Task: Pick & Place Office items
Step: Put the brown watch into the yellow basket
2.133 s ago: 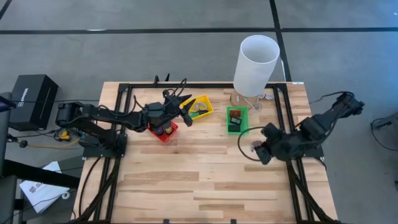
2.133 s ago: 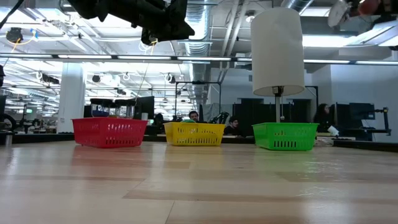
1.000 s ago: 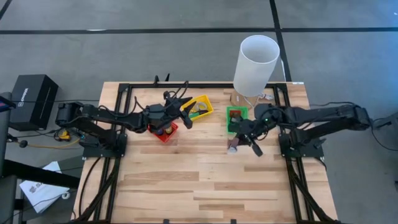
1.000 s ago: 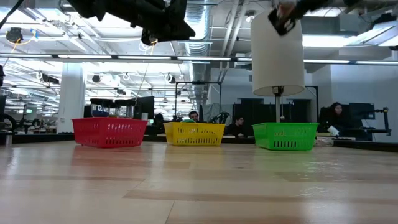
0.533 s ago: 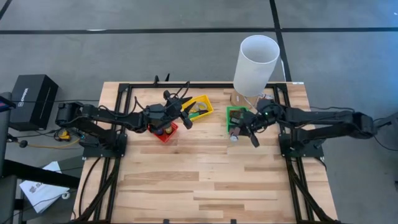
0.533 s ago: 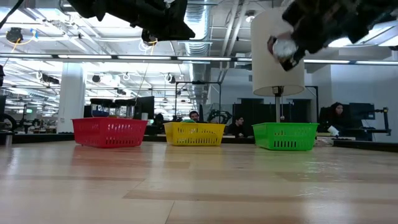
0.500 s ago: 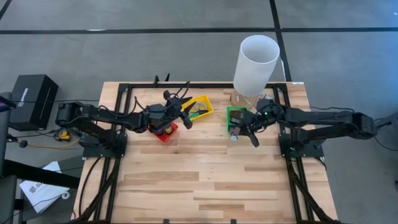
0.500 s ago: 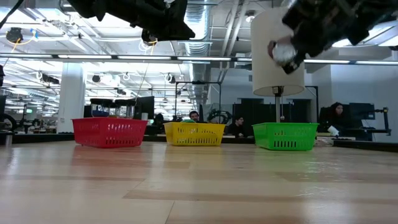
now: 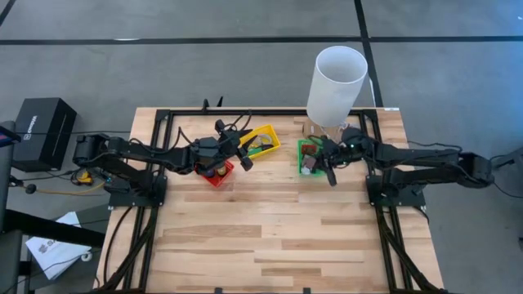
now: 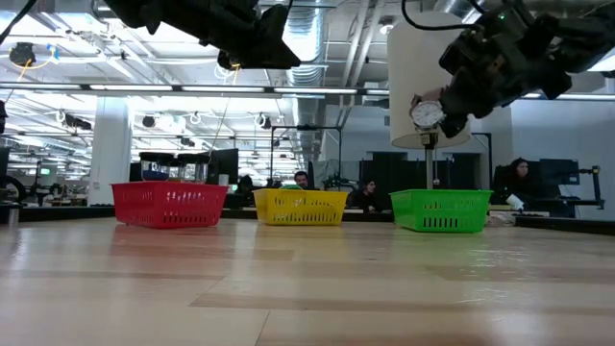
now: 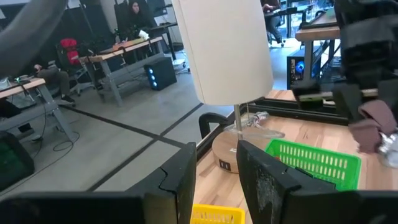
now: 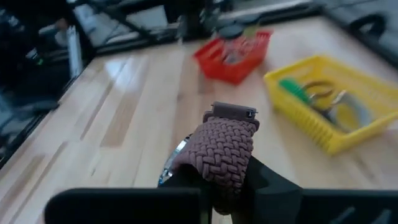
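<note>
Braided brown strap fills the right wrist view: the right pincer (image 12: 214, 180) is clamped on a wristwatch (image 12: 217, 152), its silvery case peeking out beside the band. From above, that pincer (image 9: 315, 167) hangs over the green bin (image 9: 310, 147), at the bin's near edge, but the drop point lies farther left, in the yellow bin. In the low view the watch (image 10: 426, 112) dangles dial-outward, well above the bin (image 10: 441, 211), with its band running up into the fingers. The likely next move is a carry left to the yellow bin and a release. Farther left, the left pincer (image 9: 243, 157) waits between the red bin (image 9: 226, 175) and yellow bin (image 9: 270, 133), fingers narrowly parted and empty. Behind stands a white cylinder (image 9: 336, 86) on the worktop (image 9: 270, 237).
</note>
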Action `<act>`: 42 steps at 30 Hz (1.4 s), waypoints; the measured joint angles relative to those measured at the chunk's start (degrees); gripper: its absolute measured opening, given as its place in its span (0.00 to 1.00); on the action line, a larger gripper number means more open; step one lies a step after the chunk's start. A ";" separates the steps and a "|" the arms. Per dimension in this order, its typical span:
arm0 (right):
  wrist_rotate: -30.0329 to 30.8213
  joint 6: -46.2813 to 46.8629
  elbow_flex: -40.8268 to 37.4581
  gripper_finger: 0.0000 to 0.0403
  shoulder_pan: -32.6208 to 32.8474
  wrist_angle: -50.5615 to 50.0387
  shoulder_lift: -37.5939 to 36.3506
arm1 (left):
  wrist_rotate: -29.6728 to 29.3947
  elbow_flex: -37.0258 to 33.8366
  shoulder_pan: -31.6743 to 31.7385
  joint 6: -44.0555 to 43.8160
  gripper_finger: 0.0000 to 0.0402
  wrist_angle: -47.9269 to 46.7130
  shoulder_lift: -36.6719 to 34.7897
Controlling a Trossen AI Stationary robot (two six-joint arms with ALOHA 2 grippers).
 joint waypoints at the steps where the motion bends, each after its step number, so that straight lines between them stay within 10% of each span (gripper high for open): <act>1: 0.44 0.21 -0.09 0.04 -0.50 1.18 0.00 | 0.00 0.00 0.00 0.00 0.28 0.00 0.00; 8: 14.12 4.56 -0.08 0.04 -1.23 11.26 4.41 | -1.05 0.00 0.02 0.00 0.28 0.02 0.00; 22: 16.49 7.59 10.25 0.04 3.09 35.88 32.96 | -1.18 0.00 0.02 -0.02 0.28 0.04 0.00; 42: 16.30 11.15 29.13 0.04 0.21 34.76 55.58 | -6.77 -0.04 -0.20 0.57 0.28 -1.80 0.00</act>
